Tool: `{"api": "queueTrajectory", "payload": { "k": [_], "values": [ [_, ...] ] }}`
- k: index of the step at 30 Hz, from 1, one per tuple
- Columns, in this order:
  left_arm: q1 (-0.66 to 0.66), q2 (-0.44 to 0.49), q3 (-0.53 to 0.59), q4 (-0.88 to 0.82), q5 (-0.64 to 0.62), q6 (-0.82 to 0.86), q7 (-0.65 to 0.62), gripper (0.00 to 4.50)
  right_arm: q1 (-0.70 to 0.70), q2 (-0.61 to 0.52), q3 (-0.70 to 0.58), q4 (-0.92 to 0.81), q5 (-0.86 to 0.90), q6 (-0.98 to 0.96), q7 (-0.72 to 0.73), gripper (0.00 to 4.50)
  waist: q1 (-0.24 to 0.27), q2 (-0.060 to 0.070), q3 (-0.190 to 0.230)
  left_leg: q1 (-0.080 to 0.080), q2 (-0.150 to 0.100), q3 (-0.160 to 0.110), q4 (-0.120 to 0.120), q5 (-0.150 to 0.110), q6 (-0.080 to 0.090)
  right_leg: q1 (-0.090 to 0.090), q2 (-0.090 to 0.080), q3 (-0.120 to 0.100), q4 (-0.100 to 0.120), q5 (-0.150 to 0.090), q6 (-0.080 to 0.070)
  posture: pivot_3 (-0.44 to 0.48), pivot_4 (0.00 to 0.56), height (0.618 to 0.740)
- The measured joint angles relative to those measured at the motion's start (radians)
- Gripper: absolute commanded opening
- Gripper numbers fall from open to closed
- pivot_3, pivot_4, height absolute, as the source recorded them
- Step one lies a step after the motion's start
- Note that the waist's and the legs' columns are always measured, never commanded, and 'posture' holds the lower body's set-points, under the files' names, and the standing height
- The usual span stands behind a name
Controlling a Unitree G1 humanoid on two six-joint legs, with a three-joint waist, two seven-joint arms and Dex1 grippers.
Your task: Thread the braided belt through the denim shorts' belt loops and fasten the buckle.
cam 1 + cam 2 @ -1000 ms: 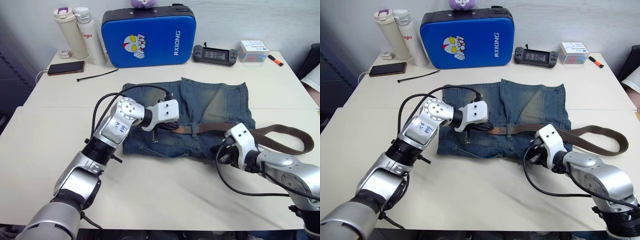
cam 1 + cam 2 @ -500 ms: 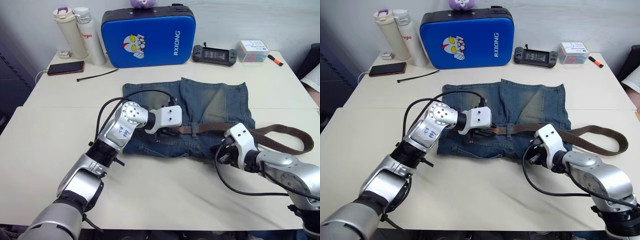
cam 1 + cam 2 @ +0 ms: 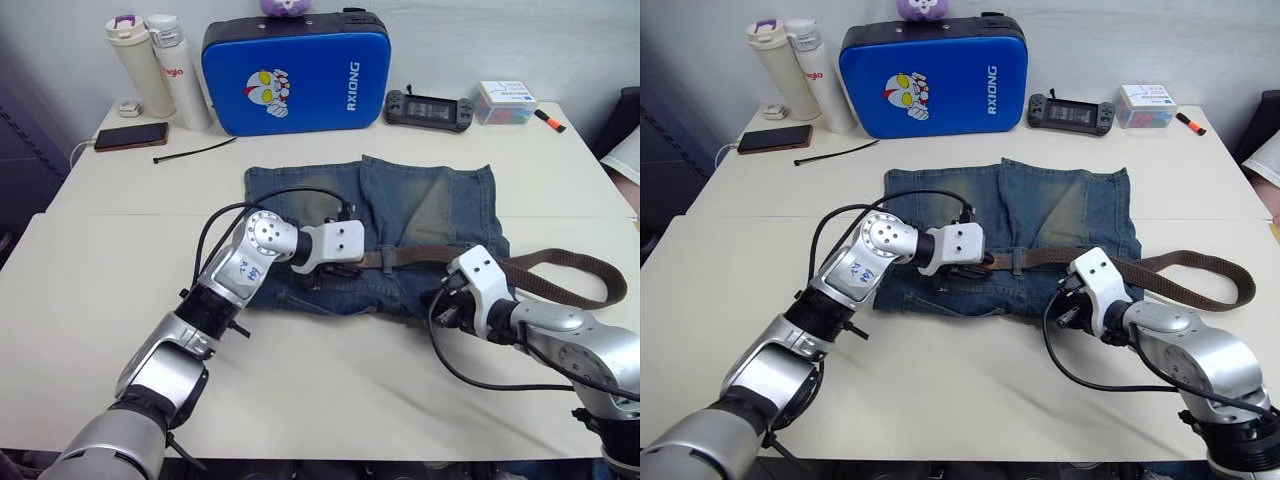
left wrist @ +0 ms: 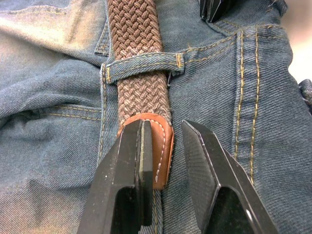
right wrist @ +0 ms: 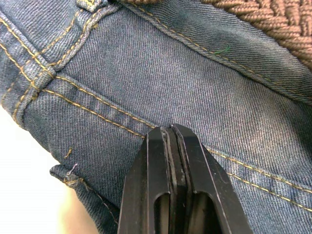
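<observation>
From the head camera I see the denim shorts (image 3: 380, 235) lying flat on the white table (image 3: 330, 370), with the braided belt (image 3: 560, 268) running along the waistband and looping off past the shorts' right edge onto the tabletop. That view hides both sets of fingertips under the wrist housings; the wrist cameras fill that in.

My left wrist view shows the left gripper (image 4: 168, 146) with its fingers parted a little. The belt's tan leather tip (image 4: 158, 146) lies in the gap, against the inner face of one finger (image 4: 127, 161); I can't tell whether the other finger touches it, so I can't call it a firm hold. Just beyond the fingertips the woven strap passes under one of the belt loops (image 4: 141, 63).

My right wrist view shows the right gripper (image 5: 170, 141) with its fingers pressed together, nothing between them that I can make out. The tips rest on the denim by a stitched seam near the shorts' edge, and the belt crosses the far corner of that view, apart from the fingers.

At the back of the table stand a blue case (image 3: 296, 72), two bottles (image 3: 160, 62), a phone (image 3: 132, 135), a black cable tie (image 3: 195, 151), a handheld game console (image 3: 431, 108) and a small box (image 3: 507, 102).
</observation>
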State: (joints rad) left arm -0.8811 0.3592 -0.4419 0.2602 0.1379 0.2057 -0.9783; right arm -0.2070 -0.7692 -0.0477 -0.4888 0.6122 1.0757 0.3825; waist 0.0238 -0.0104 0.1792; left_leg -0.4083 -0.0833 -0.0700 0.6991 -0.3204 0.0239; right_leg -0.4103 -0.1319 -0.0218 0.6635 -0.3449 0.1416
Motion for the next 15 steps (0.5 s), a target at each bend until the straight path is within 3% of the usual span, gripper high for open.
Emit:
{"api": "queueTrajectory", "payload": {
  "k": [5, 10, 15],
  "values": [
    [0.003, -0.018, 0.003, 0.050, 0.011, 0.001, 0.027, 1.31, -0.006, 0.016, 0.001, 0.006, -0.014, 0.003, 0.001, 0.00, 0.001, -0.002, -0.002, 0.001, 0.000, 0.000, 0.000, 0.000, 0.000, 0.001, 0.000, 0.000, 0.000, 0.000, 0.000, 0.000, 0.150, 0.677],
    [0.003, -0.041, 0.026, 0.072, 0.004, 0.029, 0.040, 0.05, -0.007, 0.023, 0.000, 0.006, -0.023, 0.008, 0.000, 0.00, 0.001, -0.002, -0.003, 0.002, 0.000, 0.000, 0.000, 0.000, 0.000, 0.001, 0.000, 0.000, 0.001, 0.000, 0.000, 0.000, 0.150, 0.677],
    [-0.009, -0.043, 0.049, 0.076, -0.017, 0.068, 0.025, 0.05, -0.009, 0.029, -0.001, 0.005, -0.030, 0.012, 0.005, 0.00, 0.000, -0.002, -0.003, 0.002, 0.000, 0.000, 0.000, 0.000, 0.000, 0.001, 0.000, 0.000, 0.001, 0.000, 0.000, 0.000, 0.150, 0.677]
  ]
}}
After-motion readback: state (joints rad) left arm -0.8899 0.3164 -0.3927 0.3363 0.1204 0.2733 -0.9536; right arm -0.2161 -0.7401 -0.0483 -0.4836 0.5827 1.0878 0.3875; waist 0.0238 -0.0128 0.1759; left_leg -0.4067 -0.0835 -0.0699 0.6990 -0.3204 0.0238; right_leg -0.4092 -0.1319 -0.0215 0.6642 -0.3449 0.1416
